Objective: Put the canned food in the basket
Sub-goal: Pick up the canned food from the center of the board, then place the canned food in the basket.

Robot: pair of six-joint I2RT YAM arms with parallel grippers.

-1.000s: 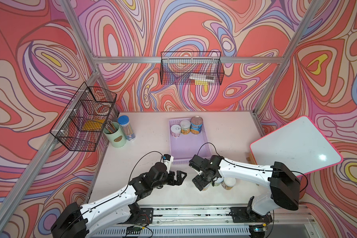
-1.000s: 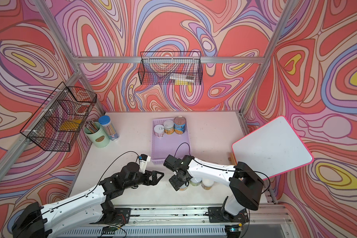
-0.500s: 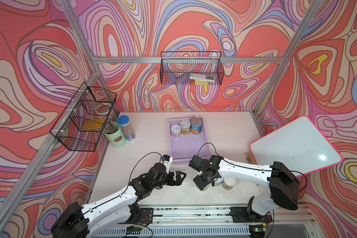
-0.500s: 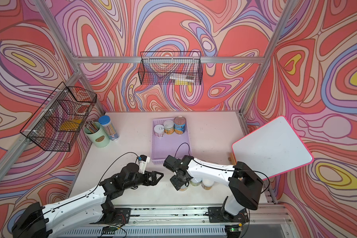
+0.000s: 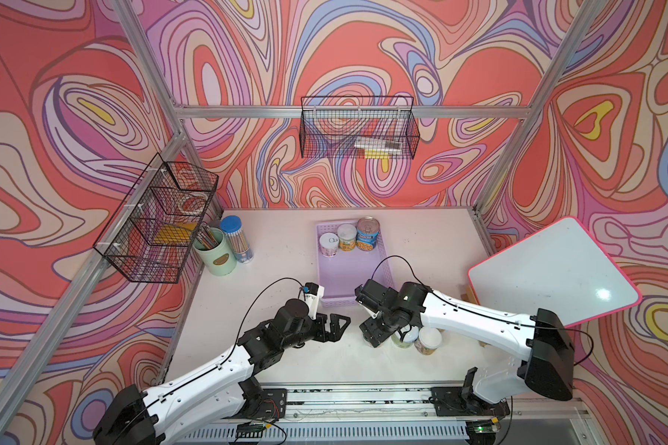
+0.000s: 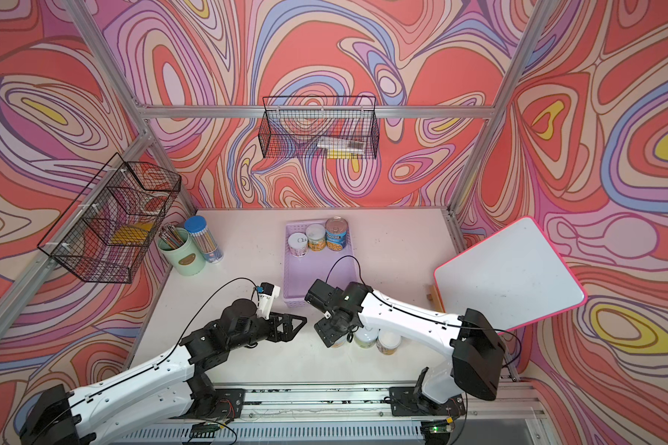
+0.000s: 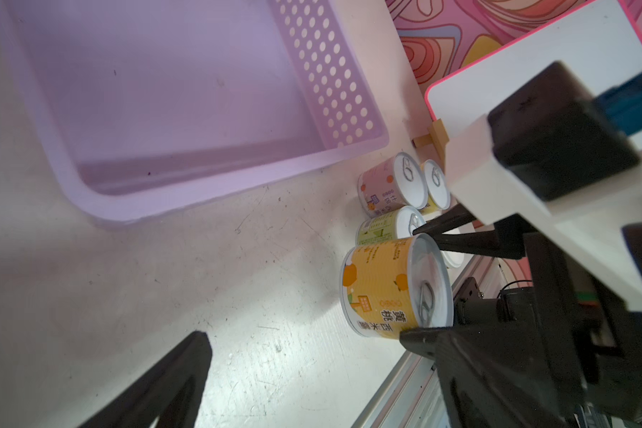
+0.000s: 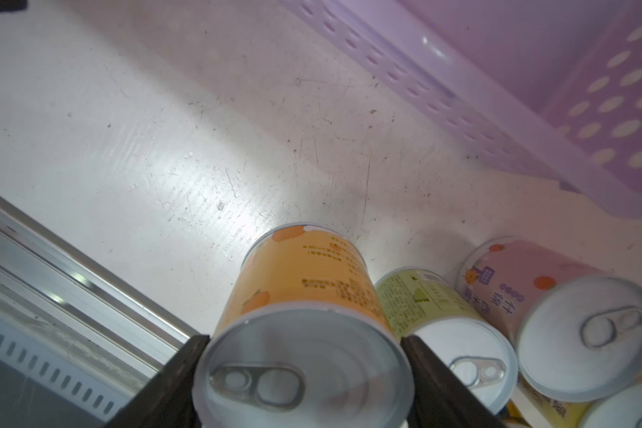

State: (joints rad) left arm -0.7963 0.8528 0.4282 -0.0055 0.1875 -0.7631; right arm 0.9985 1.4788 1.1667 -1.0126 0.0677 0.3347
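Grip on yellow can (image 8: 304, 281) set high: slip and knocked neighbours possible

Fingers (image 8: 171, 381) of the right gripper (image 5: 373, 337) are seen closed against both sides of the yellow can, close under its lid. How firmly it is pressed cannot be judged, as the contact is partly hidden. The can is held above the table (image 8: 164, 148), outside the basket (image 8: 608, 103), with the green can (image 8: 423, 304) just beside it. With so shallow a hold, the can may be tilted or dropped while held up. The green can may be dragged by the nearer finger. The basket's near wall may be struck if the lift is kept low. The left gripper (image 5: 339, 328), with fingers wide apart and empty, is held near.
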